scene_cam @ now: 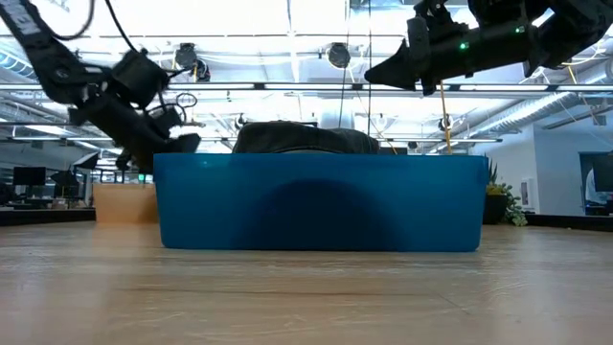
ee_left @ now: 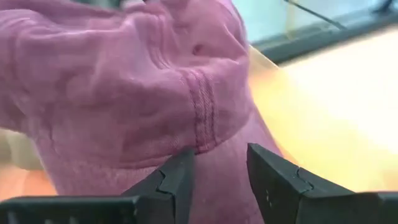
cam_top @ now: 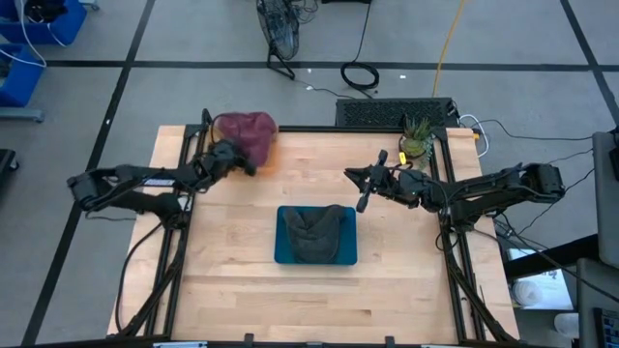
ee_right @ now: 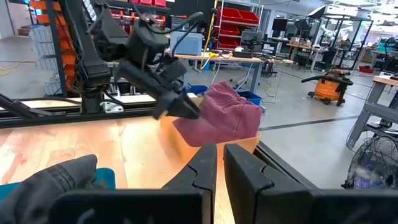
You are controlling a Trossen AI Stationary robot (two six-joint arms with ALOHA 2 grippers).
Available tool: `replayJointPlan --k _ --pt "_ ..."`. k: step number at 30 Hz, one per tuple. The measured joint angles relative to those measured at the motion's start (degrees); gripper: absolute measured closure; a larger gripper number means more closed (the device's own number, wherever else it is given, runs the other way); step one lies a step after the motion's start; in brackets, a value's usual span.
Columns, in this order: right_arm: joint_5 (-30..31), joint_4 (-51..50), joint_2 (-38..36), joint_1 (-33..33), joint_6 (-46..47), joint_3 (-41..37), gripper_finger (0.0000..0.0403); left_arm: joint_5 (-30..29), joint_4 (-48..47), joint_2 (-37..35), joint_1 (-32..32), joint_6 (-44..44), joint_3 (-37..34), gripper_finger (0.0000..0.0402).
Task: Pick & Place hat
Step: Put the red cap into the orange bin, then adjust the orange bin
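The left gripper (ee_left: 217, 171) has its jaws apart, in front of the pink cap (cam_top: 248, 132), not pressing it. The right gripper (cam_top: 365, 189) has its jaws clenched on nothing, raised above the wooden table (cam_top: 232, 290). Between both grippers, nearer the front, a blue tray (cam_top: 282, 253) contains a dark grey cap (cam_top: 316, 235). Beyond the right gripper stands a small potted plant (cam_top: 417, 136). Behind is a workshop with red bins (ee_right: 238, 28).

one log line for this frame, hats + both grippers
left gripper: open at pink hat, not gripping | right gripper: shut, empty, raised over table | grey hat: in blue bin
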Motion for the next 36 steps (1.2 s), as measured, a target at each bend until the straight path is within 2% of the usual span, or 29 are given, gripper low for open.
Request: replayJointPlan --k 4,7,10,14,21,28,32,36 --pt "0.0 0.08 -0.58 0.0 -0.13 0.0 0.0385 1.63 -5.33 -8.83 -1.65 1.13 -0.13 0.0252" --pt "-0.02 -0.21 -1.21 0.0 -0.15 0.0 0.0385 -1.48 -10.2 -13.87 -1.63 1.02 -0.05 0.0252" --pt "-0.02 -0.59 -1.49 0.0 -0.15 0.04 0.0385 -2.73 -13.34 -16.93 -1.7 0.61 -0.05 0.0252" --pt "-0.02 -0.8 -1.46 -0.02 -0.17 0.04 0.0385 -0.53 -10.51 -18.03 -2.41 -0.66 0.0 0.0252" --pt "-0.04 2.02 -1.49 -0.02 0.19 0.04 0.0385 7.06 5.27 -12.33 -8.3 0.13 0.11 0.0252" --pt "-0.08 2.2 -1.46 -0.02 1.64 0.04 0.0385 9.47 18.92 -1.81 -12.31 3.66 0.26 0.0252" --pt "-0.08 2.16 -1.46 -0.02 1.69 0.04 0.0385 12.47 19.26 3.19 -12.62 3.98 3.98 0.0252" --pt "-0.11 2.14 -1.46 -0.02 1.69 0.04 0.0385 10.45 13.89 9.41 -14.34 6.71 9.89 0.0252"
